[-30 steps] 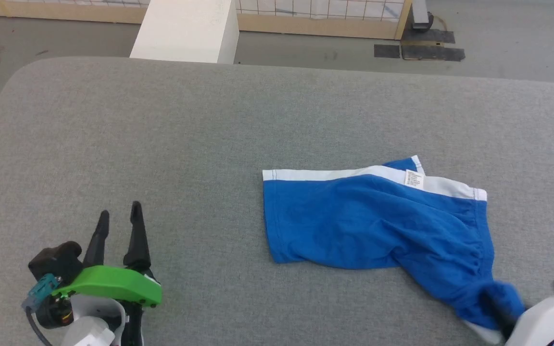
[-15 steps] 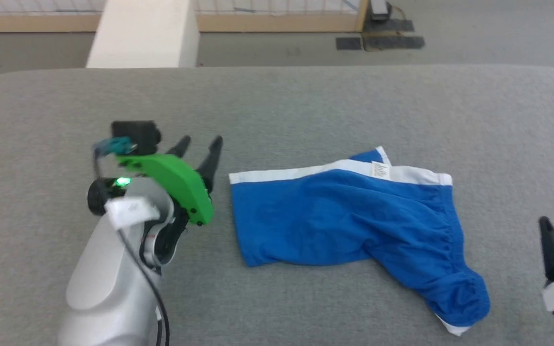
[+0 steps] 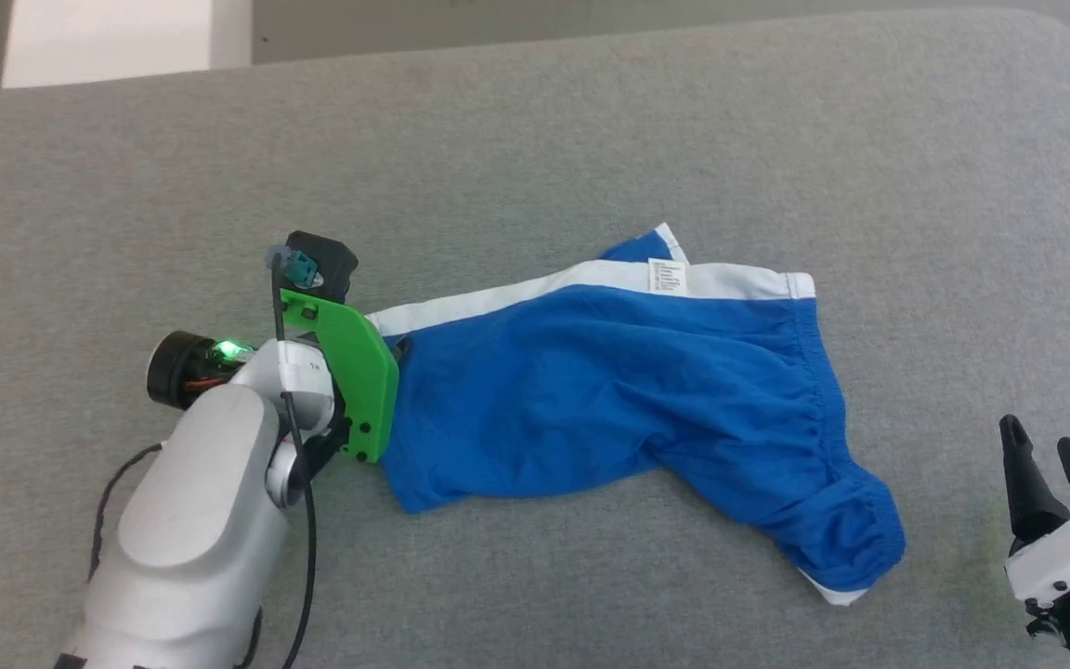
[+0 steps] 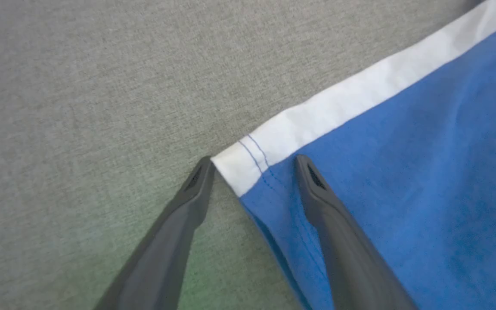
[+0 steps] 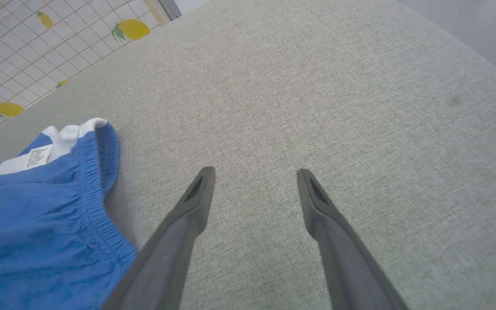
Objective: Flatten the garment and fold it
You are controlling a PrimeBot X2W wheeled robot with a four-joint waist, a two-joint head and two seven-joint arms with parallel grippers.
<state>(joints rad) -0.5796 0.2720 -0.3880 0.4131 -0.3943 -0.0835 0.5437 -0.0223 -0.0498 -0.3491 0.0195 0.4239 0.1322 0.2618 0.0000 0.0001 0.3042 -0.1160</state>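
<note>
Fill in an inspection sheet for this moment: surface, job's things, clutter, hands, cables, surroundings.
Surface: grey fabric-covered table with rounded corners.
Job's things: blue shorts lie unfolded and wrinkled; a corner is turned over by the white label, and the near-right end is bunched.
Clutter: nothing seen.
Hands: left hand open, fingers straddling the shorts' white-striped corner; right hand open over bare table, apart from the shorts.
Cables: black cable runs along the left forearm, off the shorts.
Surroundings: grey floor, white block, lemon-print tiled panel.
</note>
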